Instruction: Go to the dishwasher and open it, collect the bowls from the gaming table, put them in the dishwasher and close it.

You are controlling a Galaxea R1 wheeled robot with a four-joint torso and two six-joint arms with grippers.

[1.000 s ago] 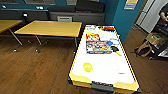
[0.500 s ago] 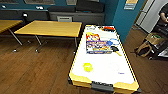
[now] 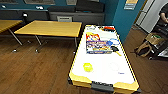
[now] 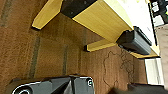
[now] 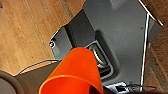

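Claw state first: the right claw's fingers cannot be made out in the right wrist view, so I cannot tell how they stand, though the orange-red bowl [image 5: 75,72] sits close up against that wrist camera, rim toward it, over the robot's grey base and wood floor, which I judge means it is being carried; the left claw's state cannot be read either. Going left to right in the head view, a yellow-topped bench [image 3: 51,28] stands at about ten o'clock, with the edge of a second one [image 3: 7,24] at nine. At twelve to one o'clock lies the gaming bench [image 3: 105,67], white-topped with a yellow rim. On it the pale yellow-green bowl [image 3: 87,67] rests near its near left corner, around six o'clock of the top, well apart from a colourful board-game box [image 3: 98,43] in the middle. Small dark and red items lie toward the far end, too blurred to name. At three o'clock a person [image 3: 163,15] stands beside bags. Risks, as I judge them: reaching for the yellow-green bowl so near the rim could nudge it off the edge, and tilting the loaded wrist could spill the orange one. Counted: two bowls, one game box, two yellow benches, one person.
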